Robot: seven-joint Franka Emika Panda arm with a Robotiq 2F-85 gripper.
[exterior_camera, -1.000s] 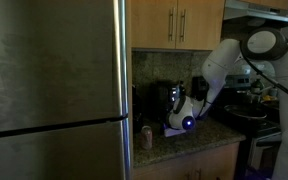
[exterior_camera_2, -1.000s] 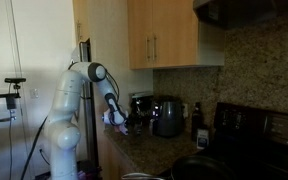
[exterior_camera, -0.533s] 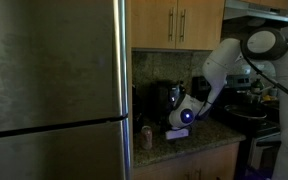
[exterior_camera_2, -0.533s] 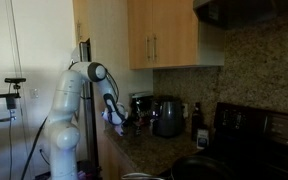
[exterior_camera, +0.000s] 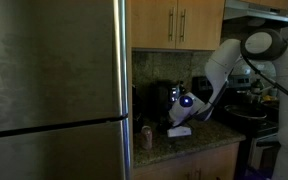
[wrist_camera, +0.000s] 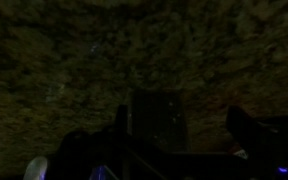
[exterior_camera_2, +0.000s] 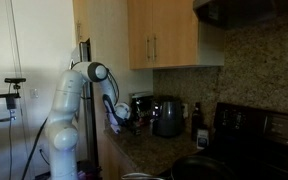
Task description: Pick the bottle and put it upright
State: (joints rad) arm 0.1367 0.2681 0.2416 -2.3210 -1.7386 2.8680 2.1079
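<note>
A small reddish bottle [exterior_camera: 147, 137] stands upright on the dark granite counter [exterior_camera: 199, 142], close to the fridge side. My gripper [exterior_camera: 184, 106] hangs above the counter to the right of the bottle, apart from it, with a blue light on its wrist. From the opposite side it [exterior_camera_2: 125, 116] shows in front of the appliances. In the very dark wrist view the gripper [wrist_camera: 184, 125] is open, its fingers [wrist_camera: 246, 126] wide apart with nothing held, and a dark boxy shape [wrist_camera: 156, 118] lies beyond them. The bottle does not show there.
A tall steel fridge [exterior_camera: 54, 90] fills the side beside the counter. A dark kettle or coffee maker [exterior_camera_2: 167, 116] and a dark bottle [exterior_camera_2: 197, 119] stand at the back wall. The white [exterior_camera: 179, 131] thing at the gripper is the camera on my wrist. A stove with a pan [exterior_camera: 246, 112] adjoins; cabinets [exterior_camera: 179, 22] hang above.
My gripper has come down from higher up to just above the counter. Its jaws spread slightly wider. The bottle has stayed in place.
</note>
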